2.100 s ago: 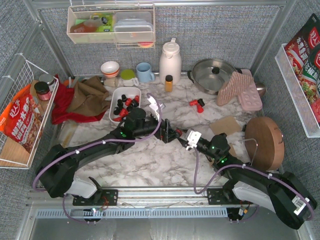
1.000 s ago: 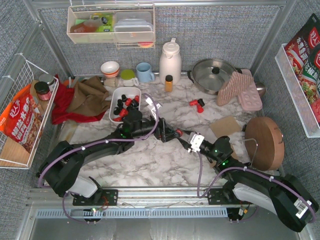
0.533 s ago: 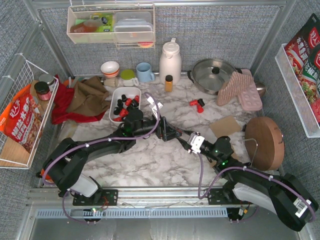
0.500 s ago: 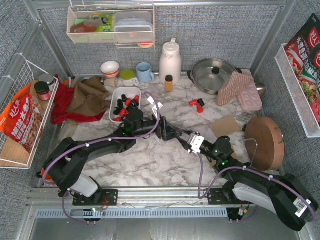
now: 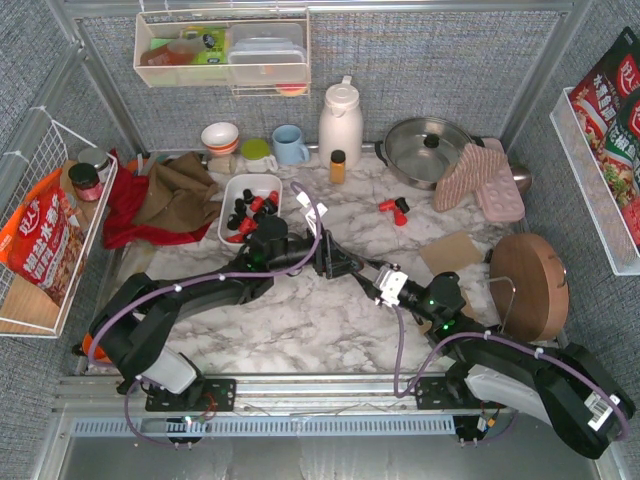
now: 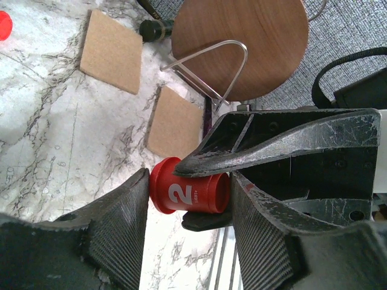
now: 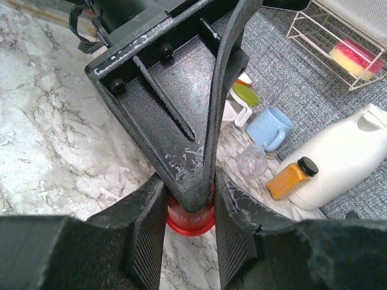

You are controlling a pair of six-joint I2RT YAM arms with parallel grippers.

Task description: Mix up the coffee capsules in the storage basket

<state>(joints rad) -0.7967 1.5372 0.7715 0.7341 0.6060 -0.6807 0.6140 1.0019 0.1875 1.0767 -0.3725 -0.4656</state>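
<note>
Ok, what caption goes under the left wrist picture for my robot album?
The left hand brackets a red coffee capsule marked 2, which the right hand pinches.

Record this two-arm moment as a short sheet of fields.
setting: marble table, both arms meeting mid-table
right tool: shut on a red capsule
left tool: fingers flank the same capsule; grip not confirmable
capsule marking: white "2" on its side
storage basket: holds red and black capsules
loose capsules: red and black, on the table in front of the steel pan
</note>
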